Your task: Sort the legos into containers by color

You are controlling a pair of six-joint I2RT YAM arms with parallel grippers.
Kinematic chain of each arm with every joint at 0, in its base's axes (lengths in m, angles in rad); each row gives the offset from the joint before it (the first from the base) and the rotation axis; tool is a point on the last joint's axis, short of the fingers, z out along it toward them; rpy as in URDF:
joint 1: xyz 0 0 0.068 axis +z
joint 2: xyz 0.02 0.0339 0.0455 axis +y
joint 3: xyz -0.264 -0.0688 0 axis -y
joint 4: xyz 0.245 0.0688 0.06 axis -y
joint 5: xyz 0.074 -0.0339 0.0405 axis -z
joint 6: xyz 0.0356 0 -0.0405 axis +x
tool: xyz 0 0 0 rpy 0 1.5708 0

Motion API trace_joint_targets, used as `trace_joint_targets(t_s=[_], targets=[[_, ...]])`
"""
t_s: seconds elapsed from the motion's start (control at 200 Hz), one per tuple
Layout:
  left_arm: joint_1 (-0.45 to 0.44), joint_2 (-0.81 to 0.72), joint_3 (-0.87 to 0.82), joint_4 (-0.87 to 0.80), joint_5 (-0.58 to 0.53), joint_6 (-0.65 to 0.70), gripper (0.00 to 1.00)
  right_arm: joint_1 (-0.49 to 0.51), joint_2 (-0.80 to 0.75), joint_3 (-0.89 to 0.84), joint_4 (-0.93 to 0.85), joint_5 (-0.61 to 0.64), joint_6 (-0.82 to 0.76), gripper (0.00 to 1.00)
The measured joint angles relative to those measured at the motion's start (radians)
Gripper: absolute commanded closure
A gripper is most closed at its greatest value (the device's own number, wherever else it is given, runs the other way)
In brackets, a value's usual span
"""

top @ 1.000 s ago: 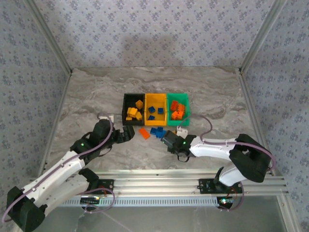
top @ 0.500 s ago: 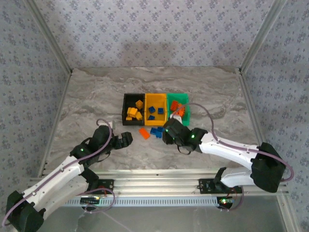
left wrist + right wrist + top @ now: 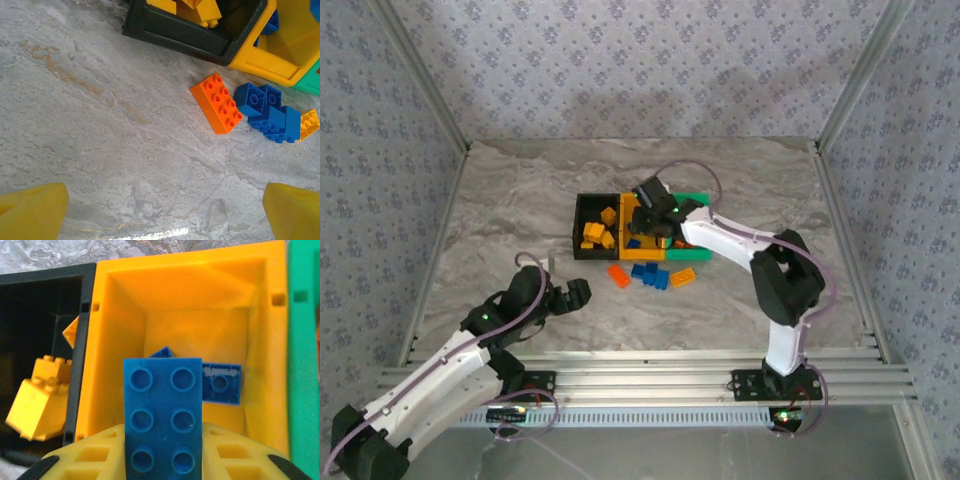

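One blue brick (image 3: 162,410) is pinched in the right gripper (image 3: 162,455), yellow-orange bin (image 3: 125,305) below its fingers (image 3: 225,437); released crooked, it could bounce out. Left gripper (image 3: 162,220) stands spread.

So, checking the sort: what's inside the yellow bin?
Two blue bricks show on the yellow bin's floor. The right gripper holds a third brick above, covering the near floor.

from above, the right arm (image 3: 725,237) hides most of the green bin (image 3: 698,197) (contents included).
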Motion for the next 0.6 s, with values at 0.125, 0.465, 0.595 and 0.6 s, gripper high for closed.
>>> trace_joint_targets(t_s=[0.125, 0.465, 0.595, 0.6], targets=[[0.0, -0.011, 0.0, -0.01, -0.006, 0.0, 0.0, -0.001, 0.051, 0.068, -0.02, -0.002, -0.002, 0.39], [0.0, 0.056, -0.003, 0.021, 0.004, 0.004, 0.02, 0.016, -0.189, -0.095, 0.014, 0.01, 0.006, 0.32], [-0.017, 0.195, 0.024, 0.079, 0.018, 0.013, 0.06, 0.038, -0.369, -0.268, 0.06, 0.019, 0.028, 0.31], [-0.018, 0.201, 0.026, 0.082, 0.018, 0.014, 0.07, 0.039, -0.378, -0.278, 0.062, 0.018, 0.029, 0.31]])
